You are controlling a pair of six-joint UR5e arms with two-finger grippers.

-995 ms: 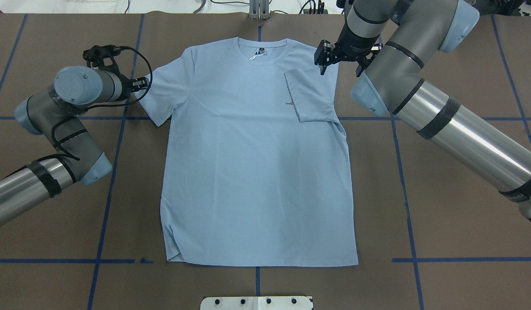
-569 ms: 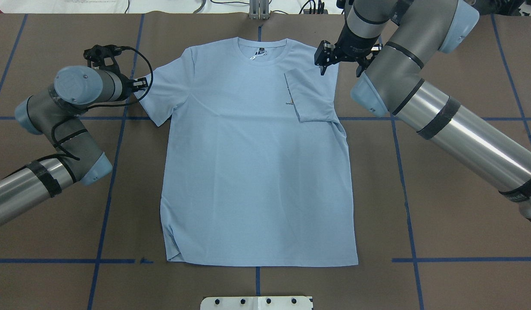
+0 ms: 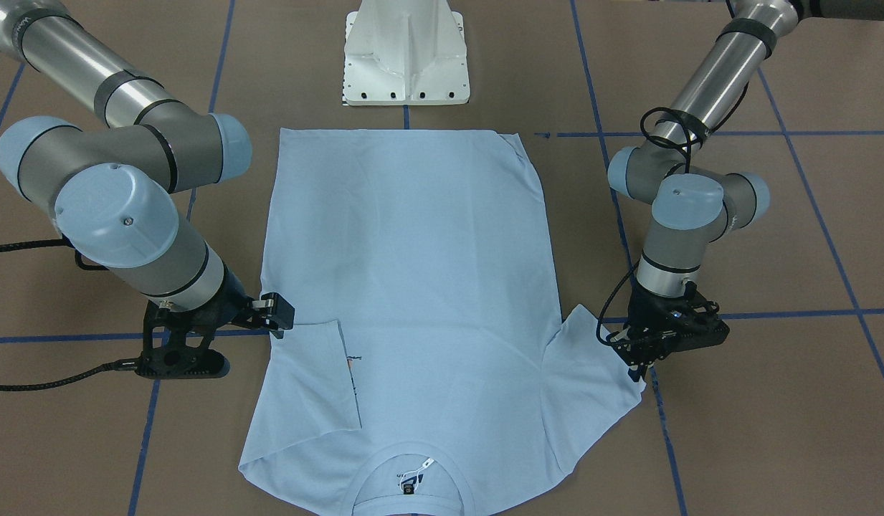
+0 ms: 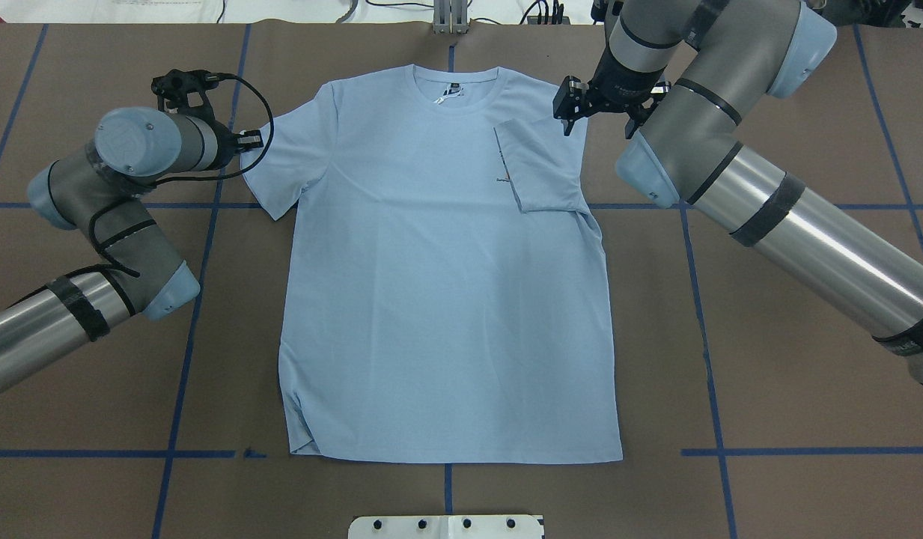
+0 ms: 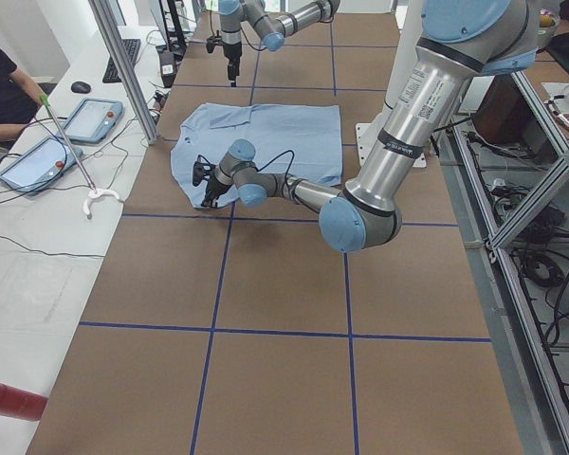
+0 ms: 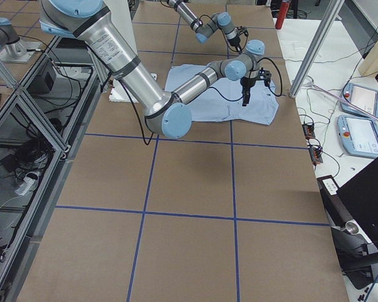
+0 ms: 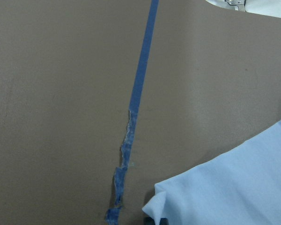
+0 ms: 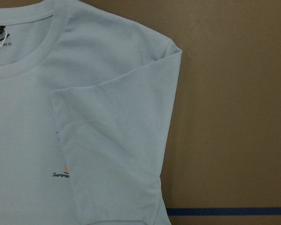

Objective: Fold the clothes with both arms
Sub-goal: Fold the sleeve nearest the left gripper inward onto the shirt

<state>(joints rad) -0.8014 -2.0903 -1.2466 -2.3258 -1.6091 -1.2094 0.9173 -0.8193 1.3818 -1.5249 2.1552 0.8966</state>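
The light blue T-shirt [image 4: 446, 284] [image 3: 406, 272] lies flat, collar [image 4: 455, 90] at the far side. Its right sleeve [image 4: 540, 168] [image 8: 112, 154] is folded inward over the chest print. The other sleeve [image 4: 281, 165] lies spread out. My left gripper [image 4: 255, 140] [image 3: 637, 367] is down at that sleeve's outer corner [image 7: 152, 208], which curls up slightly as if pinched. My right gripper [image 4: 567, 112] [image 3: 277, 314] hovers above the folded shoulder and holds nothing; its jaws are open.
The white pedestal base [image 3: 406, 64] stands at the hem side. Blue tape lines [image 4: 192, 314] cross the brown table. A side table with tablets [image 5: 90, 118] stands beyond the collar end.
My left wrist has shifted slightly toward the far edge and the shirt, staying at the sleeve corner. My right gripper has barely moved. The shirt lies as before.
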